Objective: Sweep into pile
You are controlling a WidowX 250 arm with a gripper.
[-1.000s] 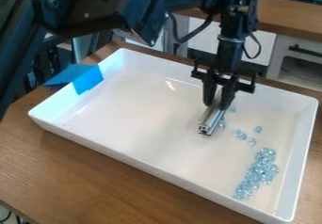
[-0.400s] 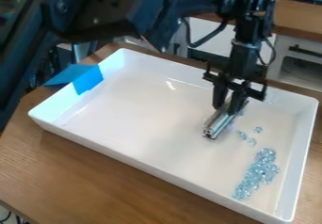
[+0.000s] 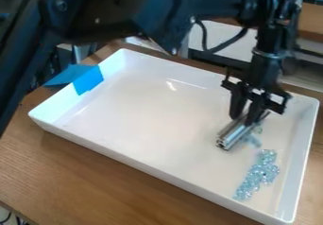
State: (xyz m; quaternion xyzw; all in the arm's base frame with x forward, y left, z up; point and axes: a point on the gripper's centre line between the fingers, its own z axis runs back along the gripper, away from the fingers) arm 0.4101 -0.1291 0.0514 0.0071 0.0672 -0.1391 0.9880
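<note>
The black gripper (image 3: 247, 120) hangs over the right part of the white tray, shut on a silver metal bar (image 3: 234, 133) that lies low along the tray floor, its square end toward the camera. Several clear pale-blue beads (image 3: 253, 139) sit close against the bar's right side, partly hidden by it and the gripper. Nearer the tray's front right corner, a larger elongated pile of the same beads (image 3: 255, 176) rests on the floor, a short way from the bar.
The white tray (image 3: 148, 168) has raised walls all round and stands on a wooden table (image 3: 82, 181). Blue tape (image 3: 88, 80) covers part of its left wall. The arm's dark links cross the upper left, above the tray.
Gripper and bar have moved right and somewhat toward the camera. The loose beads that were spread right of the bar are now bunched beside it. The larger pile looks unmoved.
</note>
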